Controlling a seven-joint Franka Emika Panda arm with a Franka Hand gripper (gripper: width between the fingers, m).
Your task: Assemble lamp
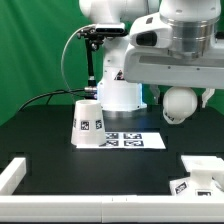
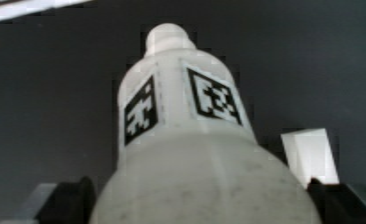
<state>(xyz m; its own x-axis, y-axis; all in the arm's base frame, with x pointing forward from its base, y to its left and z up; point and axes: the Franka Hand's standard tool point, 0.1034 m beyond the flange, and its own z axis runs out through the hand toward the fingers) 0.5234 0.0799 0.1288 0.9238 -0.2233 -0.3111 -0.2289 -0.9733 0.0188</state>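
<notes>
Gripper (image 2: 189,205): closed on the bulb (image 1: 178,103), held clear above the worktop (image 1: 50,165).
Base (image 1: 200,172): near, at the exterior view's right, well below the bulb.
Shade (image 1: 87,122): upright, at the exterior view's left.
Risk: the rounded bulb may tilt in the grip, then jam off-axis on the base.

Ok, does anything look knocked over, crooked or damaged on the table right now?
Nothing stands out. The shade stands wide end down beside the marker board, the base sits apart toward the exterior view's right, and the bulb is held in the hand above the table. No damage shows.
</notes>
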